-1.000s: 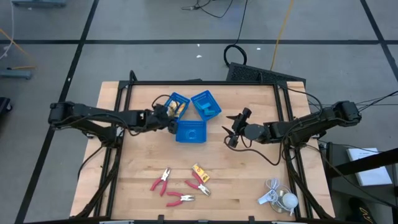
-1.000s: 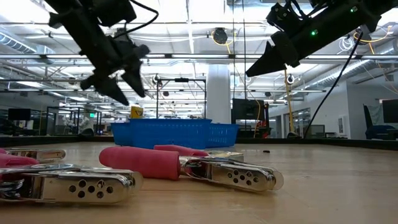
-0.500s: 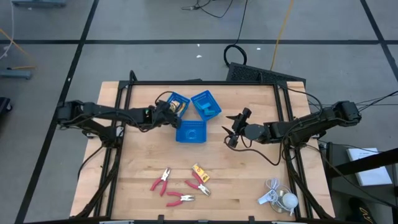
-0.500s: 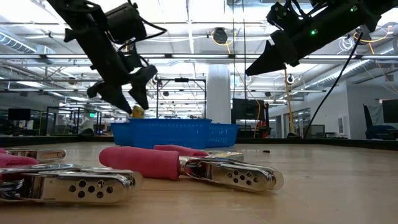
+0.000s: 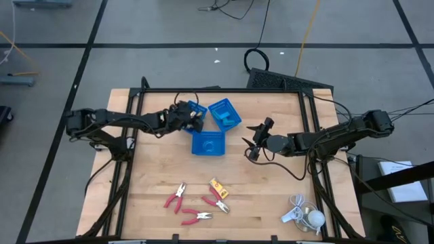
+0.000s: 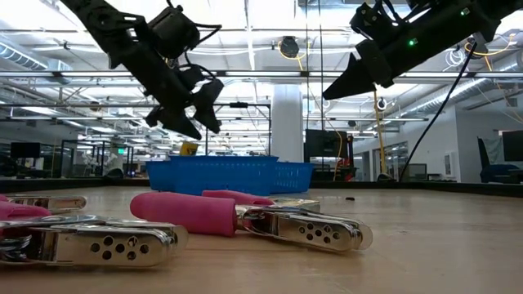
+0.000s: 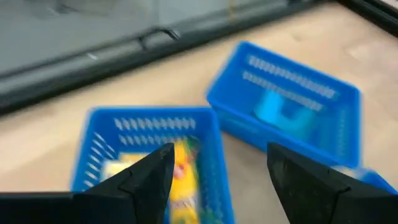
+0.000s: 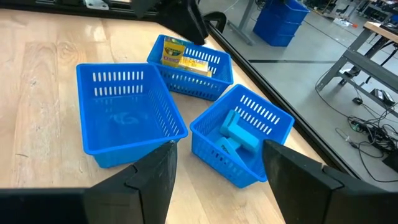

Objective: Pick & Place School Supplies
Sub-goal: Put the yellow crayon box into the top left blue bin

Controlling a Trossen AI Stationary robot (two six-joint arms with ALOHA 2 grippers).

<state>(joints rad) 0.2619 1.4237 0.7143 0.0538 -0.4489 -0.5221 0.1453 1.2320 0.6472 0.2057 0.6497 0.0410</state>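
Yellow-orange packets in one blue tray, light-blue pieces in another, both tools spread.

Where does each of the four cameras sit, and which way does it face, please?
High: overhead, looking straight down; both arms show.
Low: at tabletop height, looking across the pliers; both arms overhead.
Left wrist: over the crayon tray; own fingers show.
Right wrist: faces three trays; own fingers show.
Shared: all show the crayon tray.

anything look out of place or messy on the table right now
Mostly tidy. One yellow-orange packet still lies loose on the table among the three red-handled pliers, while other packets already sit in a blue tray. A white corded gadget sits tangled at the table's corner.
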